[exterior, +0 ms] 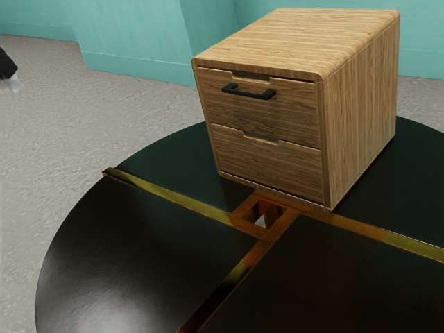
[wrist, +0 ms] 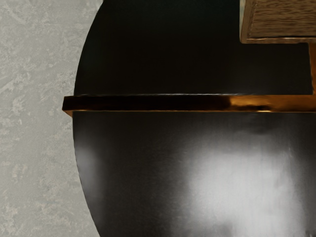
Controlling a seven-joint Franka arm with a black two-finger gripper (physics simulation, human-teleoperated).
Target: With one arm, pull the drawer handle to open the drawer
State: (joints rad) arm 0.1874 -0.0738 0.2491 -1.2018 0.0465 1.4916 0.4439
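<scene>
Black bar handle (exterior: 249, 91) is mounted on the upper drawer (exterior: 263, 111) of 2, flush in the wooden cabinet (exterior: 361, 104). Its long axis is horizontal, roughly 9 to 3 o'clock in the exterior view. The cabinet stands on the round dark desk (exterior: 139, 257). A dark arm part (exterior: 5, 66) sits at the 9 o'clock edge, well apart, so the handle lies toward 3 o'clock from it. Hand opening: cannot tell.

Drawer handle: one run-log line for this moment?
top drawer: shut | handle: untouched | claw: at exterior view's left edge, far from cabinet
</scene>
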